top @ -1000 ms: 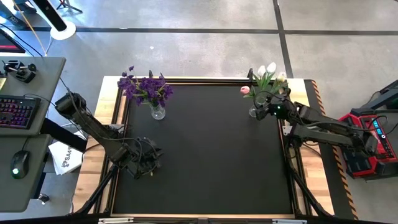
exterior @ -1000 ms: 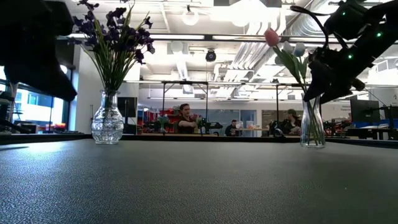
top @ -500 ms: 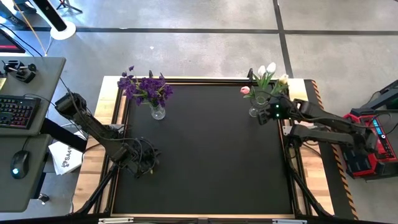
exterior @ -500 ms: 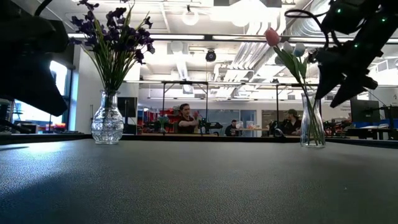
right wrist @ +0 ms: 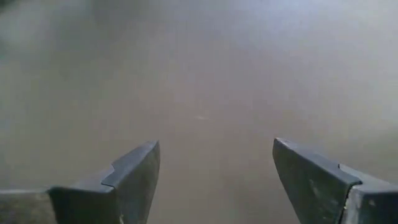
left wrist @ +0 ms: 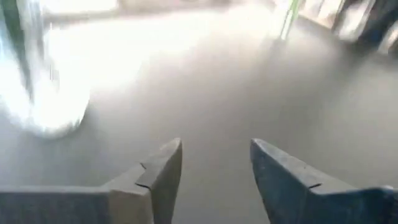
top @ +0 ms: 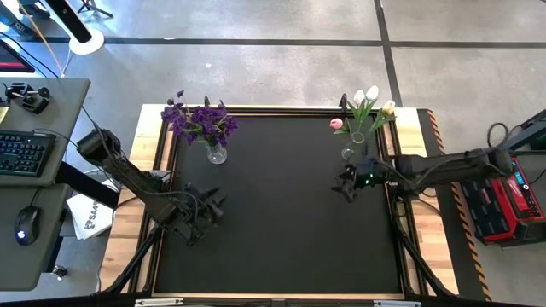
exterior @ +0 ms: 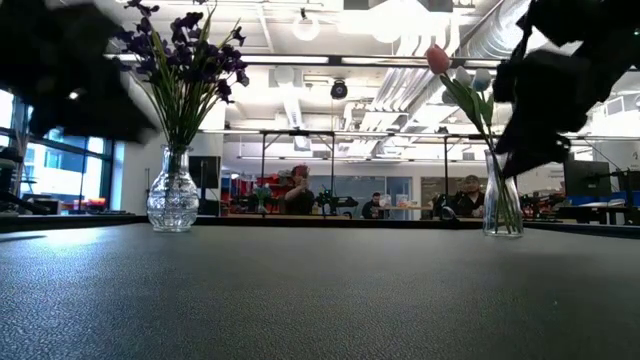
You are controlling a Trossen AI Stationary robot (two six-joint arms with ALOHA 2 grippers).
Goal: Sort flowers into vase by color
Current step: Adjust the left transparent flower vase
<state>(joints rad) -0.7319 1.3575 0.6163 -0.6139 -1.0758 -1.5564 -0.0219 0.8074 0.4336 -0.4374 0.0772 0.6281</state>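
Purple flowers (top: 201, 122) stand by their stems in a glass vase (top: 217, 154) at the far left of the black mat. White and pink tulips (top: 365, 107) stand the same way in a second glass vase (top: 351, 152) at the far right. Both vases show in the low view, the purple one (exterior: 173, 195) and the tulip one (exterior: 502, 200). My right gripper (top: 345, 183) hangs open over the mat, just nearer than the tulip vase; nothing is between its fingers (right wrist: 214, 146). My left gripper (top: 205, 217) stands open near the mat's left edge, also holding nothing (left wrist: 214, 146).
The black mat (top: 281, 222) has a raised frame on a wooden table (top: 431, 247). A desk with a keyboard (top: 24, 152) and a mouse stands left of the table, and red equipment (top: 503, 196) stands right of it. People sit in the room behind (exterior: 298, 190).
My right gripper has swung away from the tulip vase toward the near edge and the table's middle, tipping further down and staying open. My left gripper has rolled about its own line near the left edge without shifting place. Both vases and their flowers stand as before.
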